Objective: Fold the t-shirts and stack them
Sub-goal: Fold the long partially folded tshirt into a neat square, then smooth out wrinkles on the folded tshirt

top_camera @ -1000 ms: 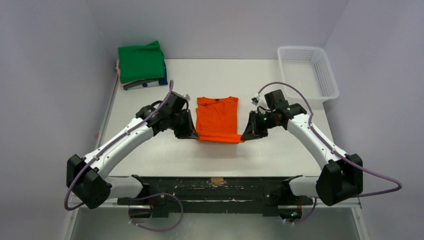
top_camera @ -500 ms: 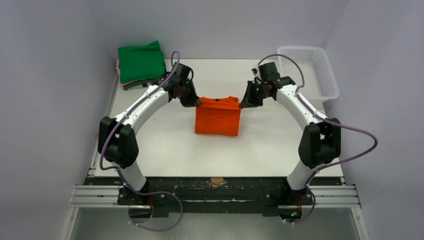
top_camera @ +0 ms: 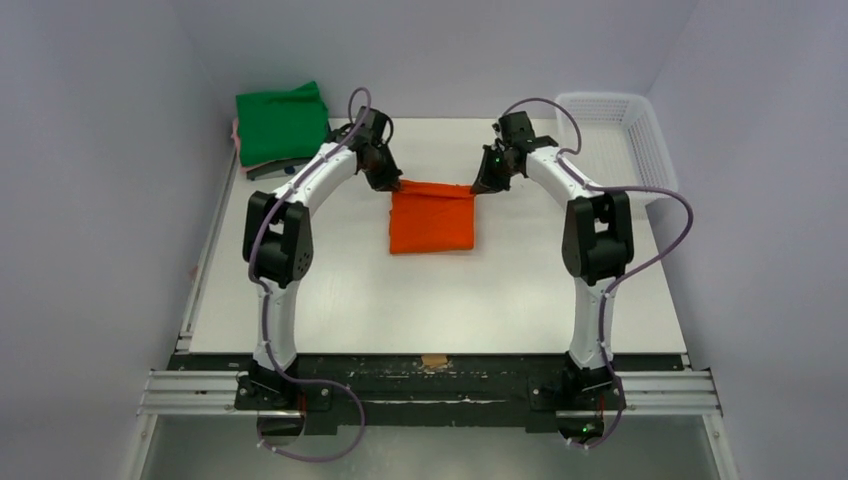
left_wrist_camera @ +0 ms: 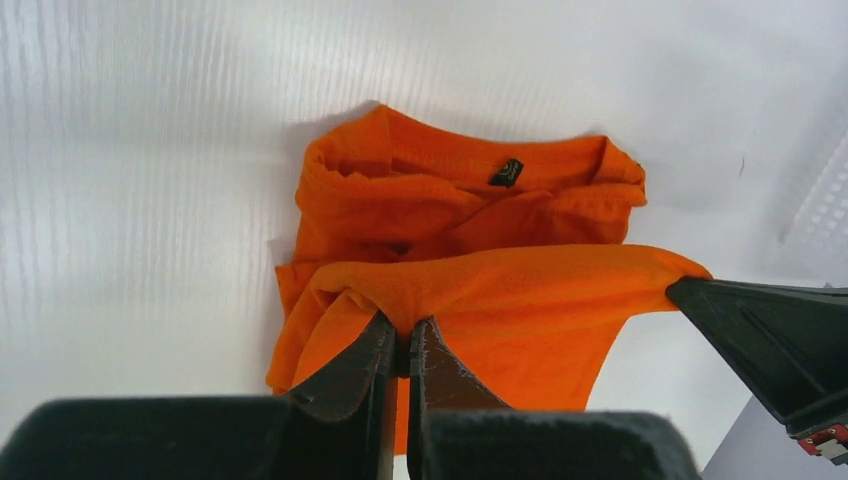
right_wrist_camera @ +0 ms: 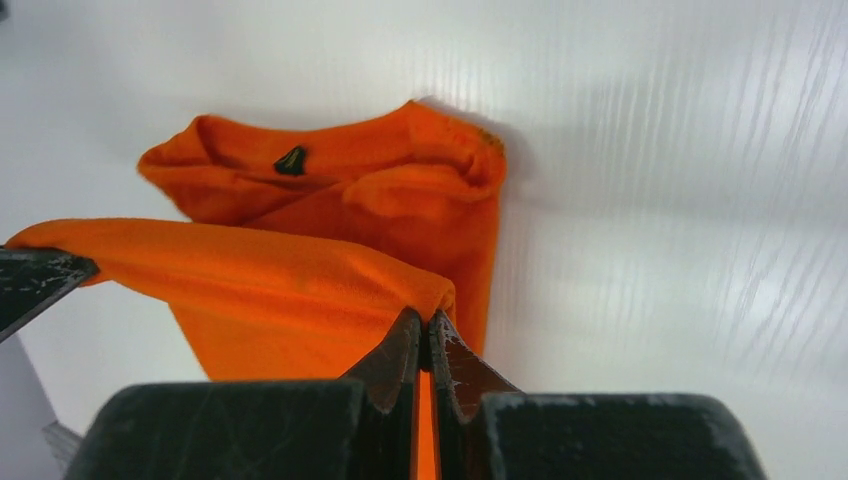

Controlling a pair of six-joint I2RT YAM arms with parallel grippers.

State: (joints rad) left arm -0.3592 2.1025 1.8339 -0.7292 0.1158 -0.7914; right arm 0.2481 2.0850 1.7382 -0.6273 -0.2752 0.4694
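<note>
Top external view shows the soft orange t-shirt (top_camera: 432, 220) in the middle of the white table (top_camera: 330, 290), its raised edge stretched between the left gripper (top_camera: 397, 185) and right gripper (top_camera: 477, 187), each pinched tight on a corner, while only the wrist views reveal the black collar label (left_wrist_camera: 506, 172) on the layer below.

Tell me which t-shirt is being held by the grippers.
The orange t-shirt at mid-table: the left gripper and right gripper pinch its far edge. The green t-shirt lies far left, unheld.
</note>
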